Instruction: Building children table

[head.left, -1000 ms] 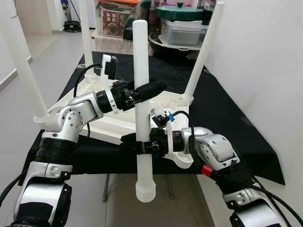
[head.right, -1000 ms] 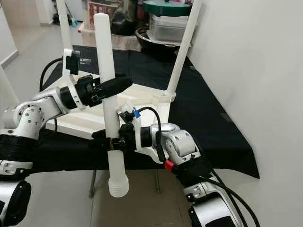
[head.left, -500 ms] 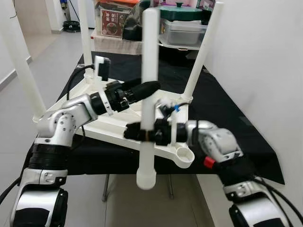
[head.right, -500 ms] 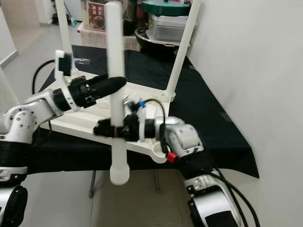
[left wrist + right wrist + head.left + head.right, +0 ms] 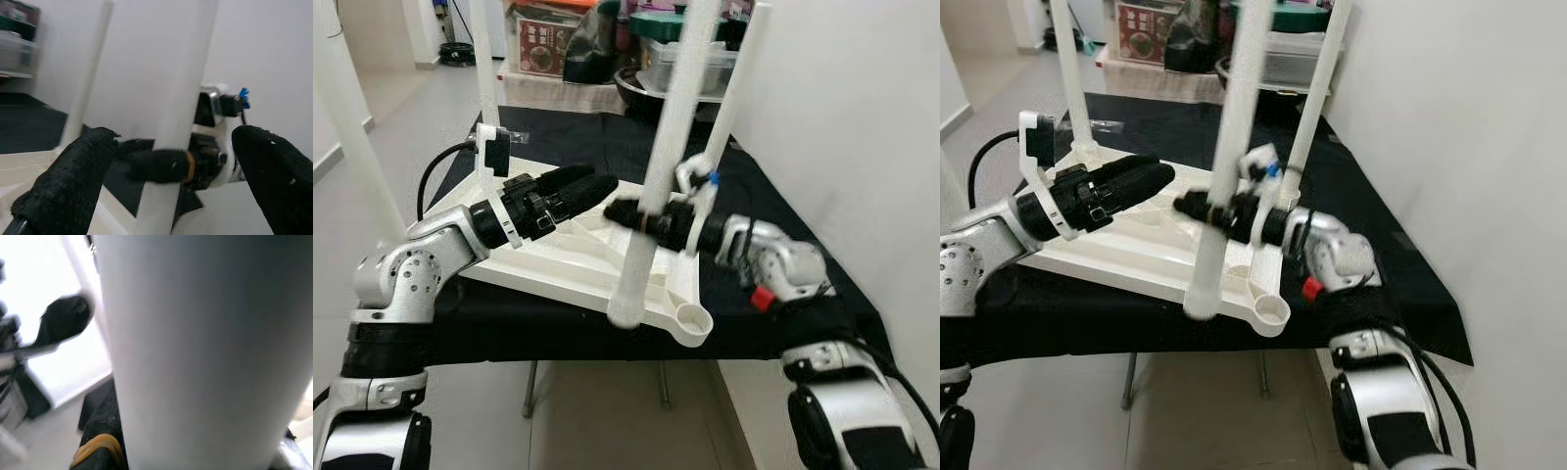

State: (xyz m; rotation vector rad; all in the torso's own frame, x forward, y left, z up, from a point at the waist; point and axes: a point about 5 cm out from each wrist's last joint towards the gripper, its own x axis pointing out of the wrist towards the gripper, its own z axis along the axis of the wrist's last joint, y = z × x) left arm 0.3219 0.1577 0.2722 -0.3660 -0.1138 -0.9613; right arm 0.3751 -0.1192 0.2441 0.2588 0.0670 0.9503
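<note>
Since a second ago my right gripper [image 5: 628, 212] has swung the smooth white plastic tube leg [image 5: 658, 176] from upright near my chest to a tilt over the upturned white moulded plastic tabletop [image 5: 570, 262], its lower end hanging to the left of the round corner socket [image 5: 690, 319]. That gripper is clamped round the leg. My left gripper [image 5: 579, 185], fingers parted with textured black pads, sits just beside it, grasping nothing. I can read no writing.

Your right gripper [image 5: 636, 217], at frame centre, is clamped tight, its forearm reaching in from the right. Your left gripper [image 5: 592, 184] sits centre-left, fingers [image 5: 73, 176] spread apart.
</note>
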